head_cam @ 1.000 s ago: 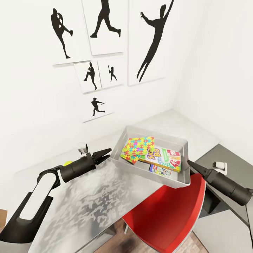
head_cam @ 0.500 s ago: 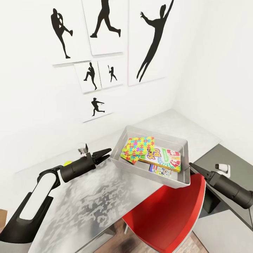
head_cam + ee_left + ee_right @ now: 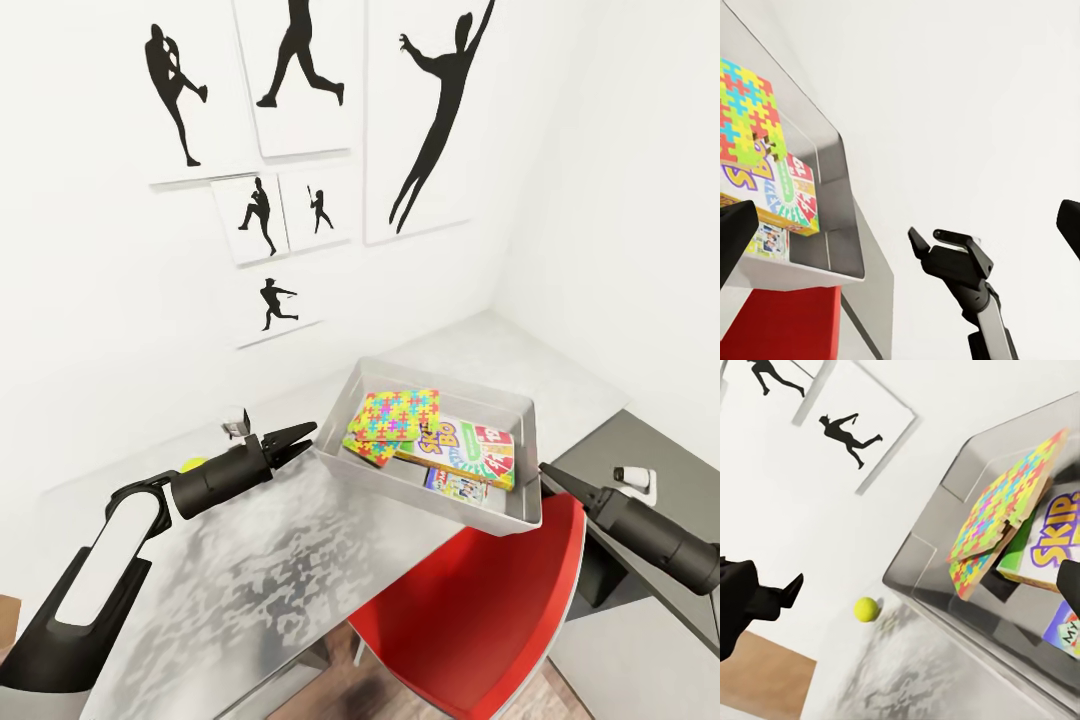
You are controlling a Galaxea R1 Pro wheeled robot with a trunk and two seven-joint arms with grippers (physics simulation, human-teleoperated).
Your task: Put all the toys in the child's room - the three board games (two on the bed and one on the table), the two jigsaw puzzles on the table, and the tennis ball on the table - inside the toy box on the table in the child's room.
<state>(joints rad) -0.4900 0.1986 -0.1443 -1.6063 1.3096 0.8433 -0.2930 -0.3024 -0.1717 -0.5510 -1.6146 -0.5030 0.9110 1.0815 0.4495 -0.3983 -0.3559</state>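
Up on the pale counter [image 3: 300,560], the light grey toy box [image 3: 440,385] sits toward the far corner of the room, its near corner jutting over the counter's edge above a red chair [image 3: 480,620]. Inside it lie the two jigsaw puzzles [image 3: 395,418], stacked with the upper one tilted against the box's left side; beside and partly under them rests the Skip-Bo board game [image 3: 470,450], and a small blue board game [image 3: 455,488] lies flat on the box floor at the near wall. The tennis ball [image 3: 193,465] is outside the box, on the counter well to the left of it — the head view shows it half hidden behind the left arm, and the right wrist view shows it [image 3: 866,609] resting on the bare counter just beyond the box's outer corner. The left hand [image 3: 297,440] hangs over the counter just left of the toy box, its fingers wide open and holding nothing, pointing at the box's left wall. The right hand [image 3: 553,476] hovers at the box's right near corner, above the chair; its fingers are wide open, also with nothing between them. A dark grey cabinet section [image 3: 660,460] adjoins the counter at the right, with a small white object [image 3: 633,476] on it. Black baseball-player silhouette pictures [image 3: 300,75] hang on the white wall behind.
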